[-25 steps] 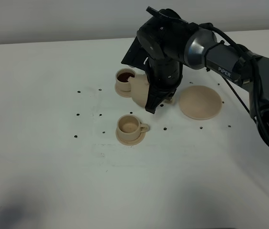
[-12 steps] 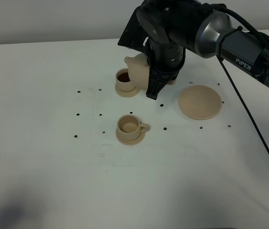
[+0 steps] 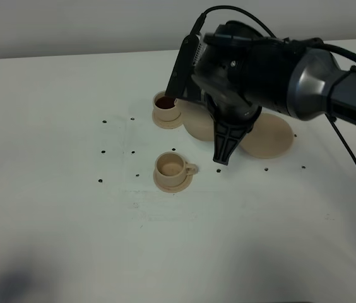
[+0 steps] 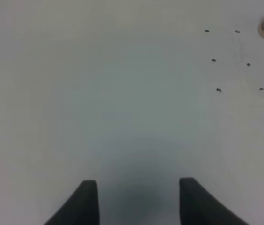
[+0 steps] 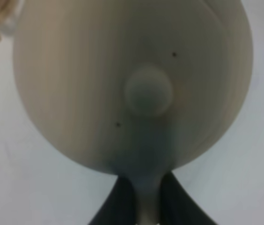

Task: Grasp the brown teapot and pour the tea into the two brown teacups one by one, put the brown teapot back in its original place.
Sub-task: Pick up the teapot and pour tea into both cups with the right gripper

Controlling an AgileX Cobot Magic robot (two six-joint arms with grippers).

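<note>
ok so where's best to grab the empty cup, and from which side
Probably by its loop handle, coming from the right arm's side: the empty cup stands upright on its saucer with the handle sticking out that way. Pinching the open rim from above should also work.

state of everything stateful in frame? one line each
Far teacup: upright, holds dark tea.
Near teacup: upright, empty.
Brown teapot: lid on, gripped by its handle, held beside the far teacup.
Large saucer: partly hidden, visible part bare.
Right end effector: shut on the teapot's handle.
Left end effector: open, empty.
</note>
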